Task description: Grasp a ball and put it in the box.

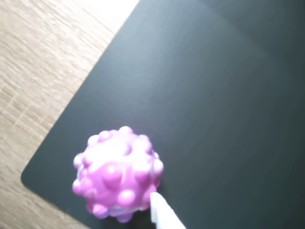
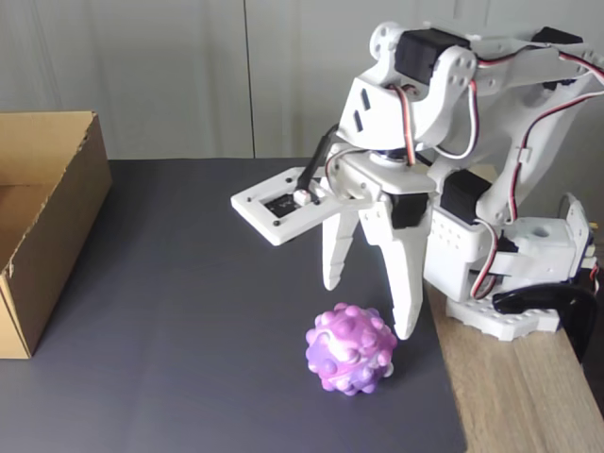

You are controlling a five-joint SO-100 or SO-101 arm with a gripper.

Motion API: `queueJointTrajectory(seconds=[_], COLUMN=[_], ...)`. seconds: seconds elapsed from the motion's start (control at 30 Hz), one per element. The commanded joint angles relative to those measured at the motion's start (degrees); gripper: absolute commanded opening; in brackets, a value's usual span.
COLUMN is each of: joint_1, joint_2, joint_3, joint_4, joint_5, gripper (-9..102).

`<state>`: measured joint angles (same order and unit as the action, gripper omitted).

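We see the ball [image 2: 350, 348] near the mat's [image 2: 208, 311] wood-side edge, under our spread gripper [image 2: 370, 307]; it looks light, squashy and bumpy, so we would pinch across its middle

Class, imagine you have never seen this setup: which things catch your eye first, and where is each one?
First the knobbly purple, pink and white ball, lying on the dark grey mat near its front edge. Directly above it hangs the white two-finger gripper, jaws open, one fingertip beside the ball. At the fixed view's left edge stands the large brown cardboard box, open-topped, well apart from the ball.
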<state>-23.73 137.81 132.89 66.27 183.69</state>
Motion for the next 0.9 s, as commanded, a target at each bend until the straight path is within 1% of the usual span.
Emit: queueJointTrajectory(seconds=[0.0,0.07,0.23,0.5,0.87], joint_1=[1.1,1.3,1.8,3.8,3.4], joint_2=[-0.6,-1.0,-2.9,-5.7,-5.5], joint_3=[-0.1,0.2,1.8,5.5,11.6], joint_4=[-1.6,-2.2,-5.1,-11.2,-14.8], joint_5=[0.8,1.1,1.3,1.9,3.2], gripper=[47,48,55,53,53])
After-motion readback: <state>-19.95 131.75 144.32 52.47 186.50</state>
